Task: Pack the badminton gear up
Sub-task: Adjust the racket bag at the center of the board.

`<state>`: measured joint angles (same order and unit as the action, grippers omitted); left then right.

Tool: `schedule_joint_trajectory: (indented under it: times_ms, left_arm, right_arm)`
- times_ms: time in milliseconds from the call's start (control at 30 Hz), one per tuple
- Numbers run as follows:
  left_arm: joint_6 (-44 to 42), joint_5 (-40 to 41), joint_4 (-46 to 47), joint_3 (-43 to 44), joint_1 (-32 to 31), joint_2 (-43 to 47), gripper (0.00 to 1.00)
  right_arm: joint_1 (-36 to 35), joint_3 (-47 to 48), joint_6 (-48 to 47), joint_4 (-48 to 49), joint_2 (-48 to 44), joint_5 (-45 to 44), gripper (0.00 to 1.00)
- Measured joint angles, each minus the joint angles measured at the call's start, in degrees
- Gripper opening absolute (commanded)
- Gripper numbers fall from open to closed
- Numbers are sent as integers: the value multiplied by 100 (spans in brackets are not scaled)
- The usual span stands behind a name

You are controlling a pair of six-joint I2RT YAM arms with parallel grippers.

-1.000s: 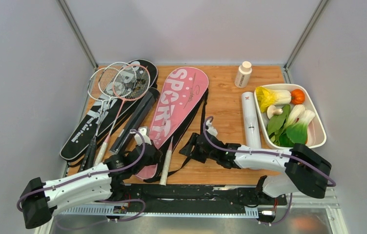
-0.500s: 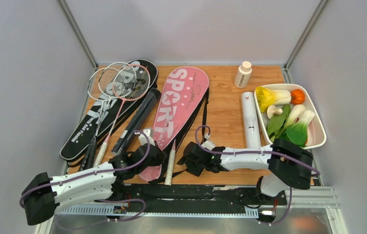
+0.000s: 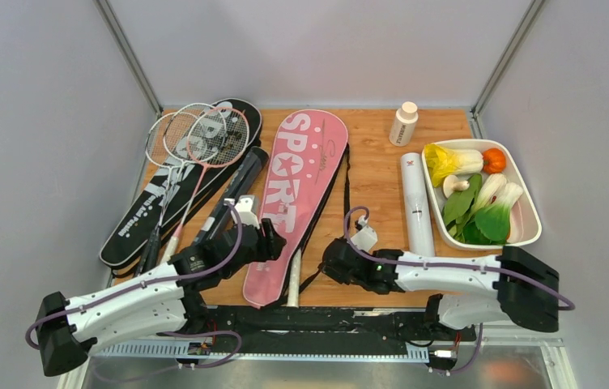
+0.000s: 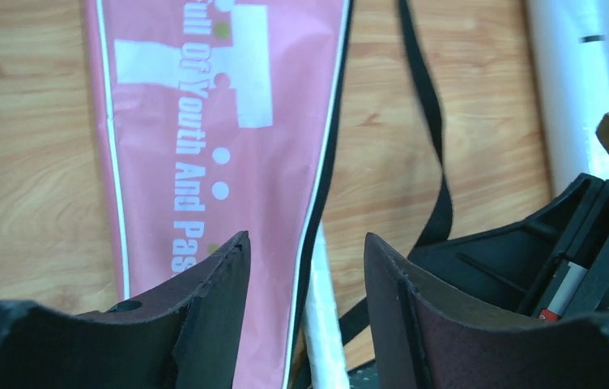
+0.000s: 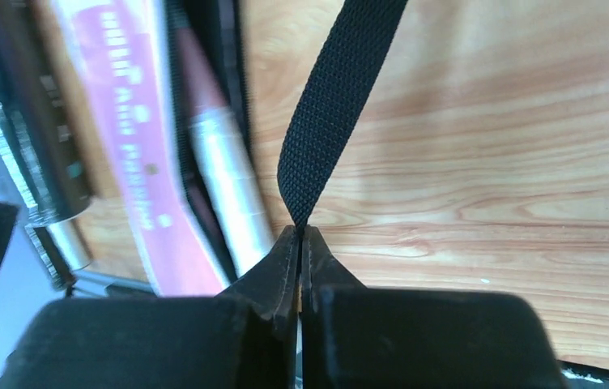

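Observation:
The pink "SPORT" bag (image 3: 297,182) lies mid-table, and a white racket handle (image 3: 292,279) sticks out of its near end. My left gripper (image 3: 266,241) hovers open over the bag's narrow end. In the left wrist view the left gripper (image 4: 305,239) has the bag's edge (image 4: 220,121) and the handle (image 4: 321,324) below its gap, with nothing gripped. My right gripper (image 5: 300,229) is shut on the bag's black strap (image 5: 338,113), to the right of the handle (image 5: 224,178). Thin rackets (image 3: 196,138) rest on a black bag (image 3: 135,219). Beside them lies a black tube (image 3: 232,198).
A white tube (image 3: 416,203) lies right of the pink bag, next to a white tray (image 3: 532,231) of toy vegetables. A small white bottle (image 3: 403,124) stands at the back. Grey walls close in both sides.
My left gripper has opened and moved up along the pink bag. My right gripper has closed on the black strap. The bag's near end and the handle have shifted slightly right.

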<state>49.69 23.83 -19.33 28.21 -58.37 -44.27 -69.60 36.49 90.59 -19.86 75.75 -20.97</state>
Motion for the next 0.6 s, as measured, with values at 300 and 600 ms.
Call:
schedule_joint_trajectory:
  times_ms: [300,600]
  left_arm:
    - [-181,-1307,37,546,-7,-881,61]
    - [306,-1919,-98,748,-540,-2109,60]
  right_arm:
    - [-243,-431,-758,251,-966,-713,0]
    - [-533,-962,-809,435,-1246,-828,0]
